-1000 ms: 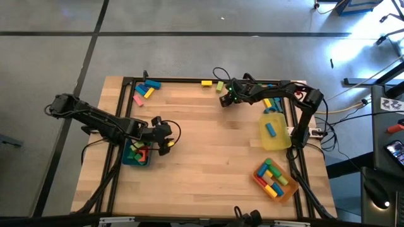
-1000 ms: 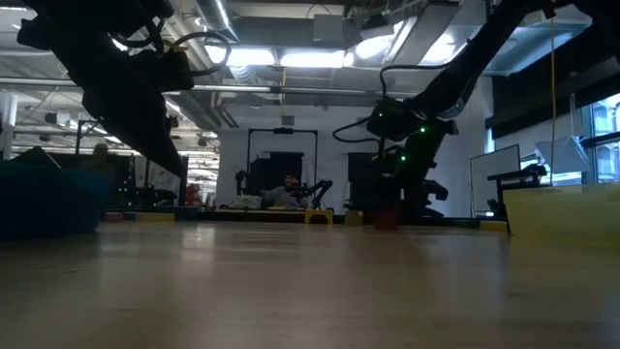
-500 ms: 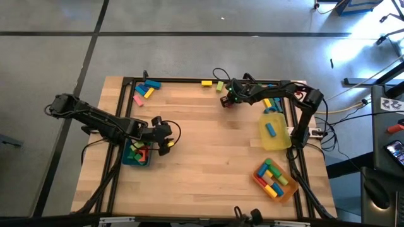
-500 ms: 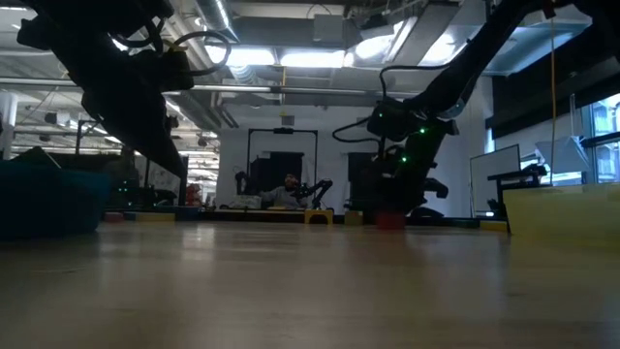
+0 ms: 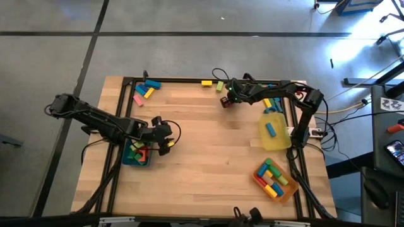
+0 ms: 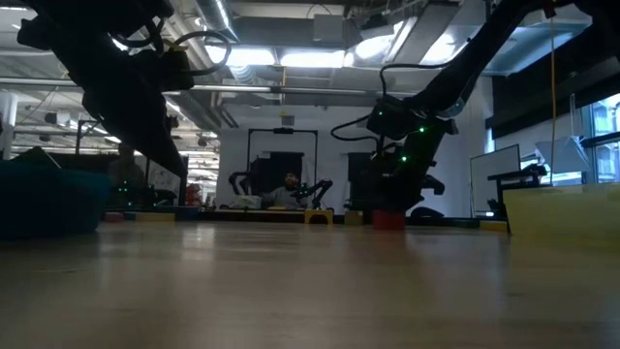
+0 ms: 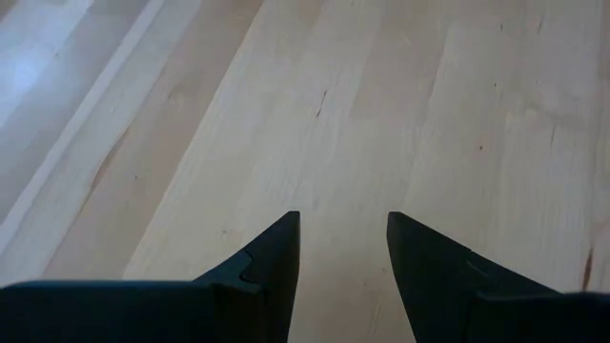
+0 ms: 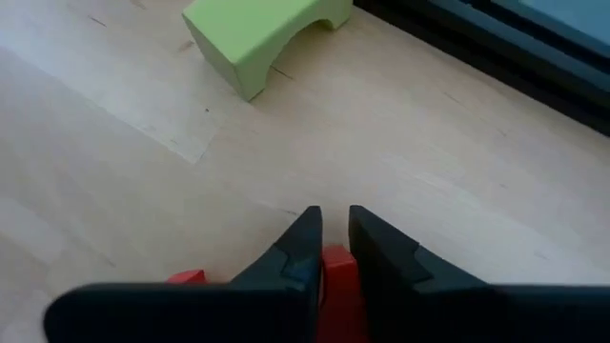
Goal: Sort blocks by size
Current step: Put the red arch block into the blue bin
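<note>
- Your right gripper (image 8: 331,233) is pinched narrowly on a small red block (image 8: 337,276), down at the wooden table (image 5: 208,145) near its far edge (the block shows between the dark fingers (image 8: 297,243) in the right wrist view).
- Just beyond that gripper you have a light green arch block (image 8: 262,29) lying on the wood, apart from the red one.
- Your left gripper (image 7: 343,238) hangs over bare wood beside the teal tray (image 5: 128,160), fingers parted with nothing between them.
- You can see other blocks (image 5: 144,91) loose at the table's far left corner, one blue block (image 5: 271,129) in the yellow tray (image 5: 276,144), and several in the orange tray (image 5: 291,187).
- From the low view the red block looks to be touching the table, though you can't be sure.
</note>
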Motion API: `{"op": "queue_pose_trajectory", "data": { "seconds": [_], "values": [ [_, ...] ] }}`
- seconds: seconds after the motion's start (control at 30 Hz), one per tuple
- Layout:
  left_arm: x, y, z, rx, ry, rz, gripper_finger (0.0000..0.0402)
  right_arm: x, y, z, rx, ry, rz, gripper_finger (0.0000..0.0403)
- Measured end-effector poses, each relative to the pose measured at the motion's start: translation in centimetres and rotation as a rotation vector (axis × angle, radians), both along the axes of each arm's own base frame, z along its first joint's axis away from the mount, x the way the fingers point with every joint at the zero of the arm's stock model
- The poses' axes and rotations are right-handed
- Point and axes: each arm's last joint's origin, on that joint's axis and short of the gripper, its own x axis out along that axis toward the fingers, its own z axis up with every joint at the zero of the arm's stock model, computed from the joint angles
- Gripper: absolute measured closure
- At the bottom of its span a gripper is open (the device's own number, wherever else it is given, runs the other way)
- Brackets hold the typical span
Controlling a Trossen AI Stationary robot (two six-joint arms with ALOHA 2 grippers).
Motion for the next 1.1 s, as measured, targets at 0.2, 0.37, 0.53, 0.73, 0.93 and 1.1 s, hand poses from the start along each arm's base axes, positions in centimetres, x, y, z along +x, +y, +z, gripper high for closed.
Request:
{"op": "queue_pose_trajectory", "data": {
  "seconds": [0.2, 0.37, 0.53, 0.73, 0.93, 1.1],
  "values": [
    [0.0, 0.0, 0.0, 0.002, 0.001, -0.002, 0.0259, 0.8, 0.4, 0.3, -0.057, -0.007, 0.069, 0.0359],
    [0.0, 0.0, 0.0, 0.002, 0.000, -0.003, 0.0259, 1.6, 1.4, 0.8, -0.093, -0.028, 0.123, 0.0350],
    [0.0, 0.0, 0.0, 0.011, 0.000, -0.005, 0.0259, 2.1, 2.2, 2.2, -0.136, -0.065, 0.170, 0.0361],
    [0.0, 0.0, 0.0, 0.030, 0.003, -0.018, 0.0259, 2.7, 3.1, 3.3, -0.165, -0.110, 0.219, 0.0351],
    [0.0, 0.0, 0.0, 0.030, 0.003, -0.018, 0.0259, 3.7, 4.5, 3.9, -0.158, -0.190, 0.334, 0.0361],
    [0.0, 0.0, 0.0, 0.032, 0.004, -0.021, 0.0259, 4.6, 5.8, 4.2, -0.157, -0.240, 0.422, 0.0354]
  ]
}}
